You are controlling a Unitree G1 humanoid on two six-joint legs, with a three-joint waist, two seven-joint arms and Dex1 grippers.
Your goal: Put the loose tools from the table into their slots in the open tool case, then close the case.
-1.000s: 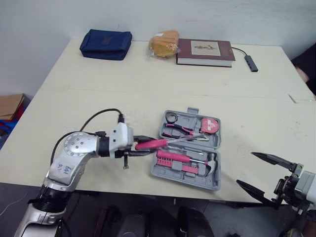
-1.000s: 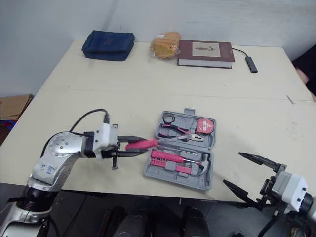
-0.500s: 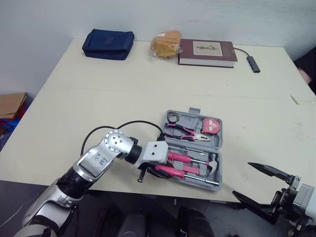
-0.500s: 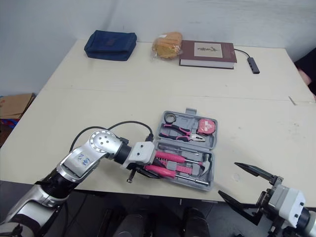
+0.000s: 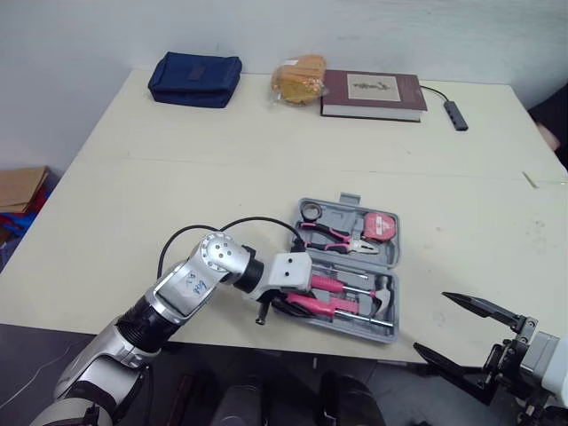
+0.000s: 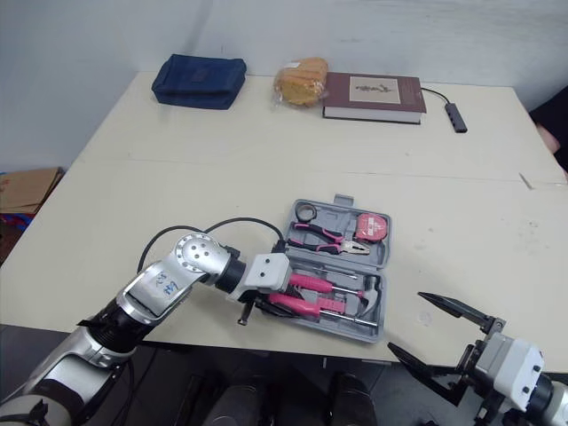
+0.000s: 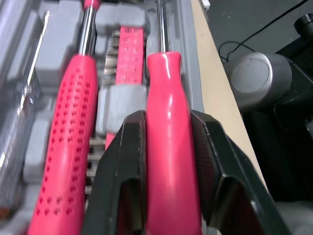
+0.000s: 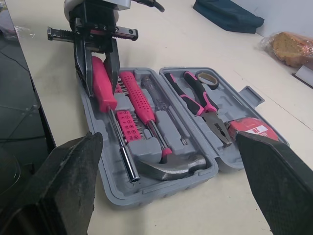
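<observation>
Now the tool case (image 5: 342,216) holds hammer (image 8: 178,164), pliers (image 8: 203,105) and tape measure (image 8: 252,131); left gripper (image 7: 168,117) clamps a pink screwdriver (image 7: 166,78), right gripper (image 5: 430,321) gapes.

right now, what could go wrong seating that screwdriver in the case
The left jaws clamp the screwdriver close beside the hammer; opening there may nudge the hammer loose.
I cannot tell whether its shaft is seated beside the bit row; sitting proud, it would block the lid.
The tool case lies near the edge of the table; pressing could shove it off.
</observation>
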